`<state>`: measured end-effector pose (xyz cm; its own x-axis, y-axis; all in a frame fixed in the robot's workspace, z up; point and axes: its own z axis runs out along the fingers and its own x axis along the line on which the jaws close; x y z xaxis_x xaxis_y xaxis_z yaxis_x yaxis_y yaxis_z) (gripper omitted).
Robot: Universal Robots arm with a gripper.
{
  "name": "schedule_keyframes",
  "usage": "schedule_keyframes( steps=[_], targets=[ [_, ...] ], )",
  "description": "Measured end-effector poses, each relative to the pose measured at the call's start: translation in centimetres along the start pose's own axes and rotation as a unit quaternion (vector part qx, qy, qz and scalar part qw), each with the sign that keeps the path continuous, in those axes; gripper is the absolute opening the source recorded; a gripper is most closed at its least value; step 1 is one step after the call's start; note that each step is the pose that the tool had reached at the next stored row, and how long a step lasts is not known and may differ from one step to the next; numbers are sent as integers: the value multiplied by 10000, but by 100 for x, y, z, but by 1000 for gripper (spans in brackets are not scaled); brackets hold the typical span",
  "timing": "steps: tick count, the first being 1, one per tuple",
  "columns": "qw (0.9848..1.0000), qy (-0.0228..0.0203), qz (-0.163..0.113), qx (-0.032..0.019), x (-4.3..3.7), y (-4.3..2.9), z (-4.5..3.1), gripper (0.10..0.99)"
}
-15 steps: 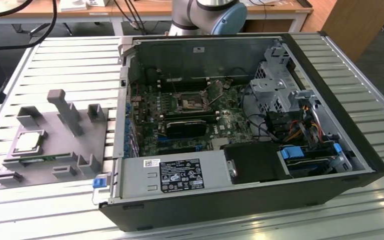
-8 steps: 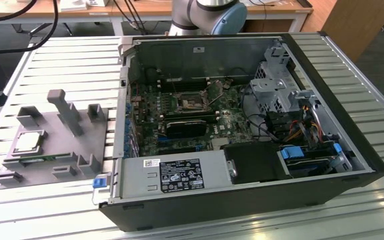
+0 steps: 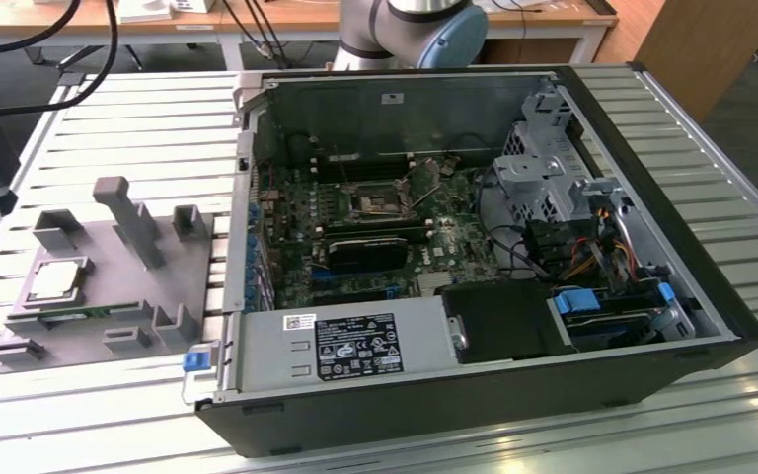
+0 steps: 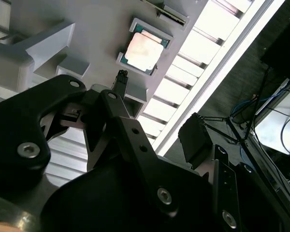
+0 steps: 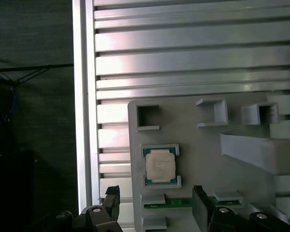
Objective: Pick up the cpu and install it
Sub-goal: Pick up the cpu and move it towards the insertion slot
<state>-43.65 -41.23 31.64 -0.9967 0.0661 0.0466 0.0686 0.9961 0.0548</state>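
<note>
One cpu (image 3: 56,281) is sitting in the grey holder (image 3: 96,247) on the worktop (image 3: 115,128), at the exterior view's left of the open computer case (image 3: 352,415). We are hovering our claw (image 5: 155,190) near it, spread wide and empty.

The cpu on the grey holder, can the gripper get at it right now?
Probably yes. The cpu lies uncovered in its recess on the grey holder, and the open gripper hangs near it with nothing between.
</note>
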Motion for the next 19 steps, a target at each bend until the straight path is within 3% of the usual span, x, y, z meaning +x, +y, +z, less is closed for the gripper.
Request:
schedule_keyframes(
  steps=[16, 19],
  targets=[
    [10000, 5, -2, -17, -22, -49, 148, 706],
    [10000, 14, -26, -17, -42, -55, 193, 773]
  ],
)
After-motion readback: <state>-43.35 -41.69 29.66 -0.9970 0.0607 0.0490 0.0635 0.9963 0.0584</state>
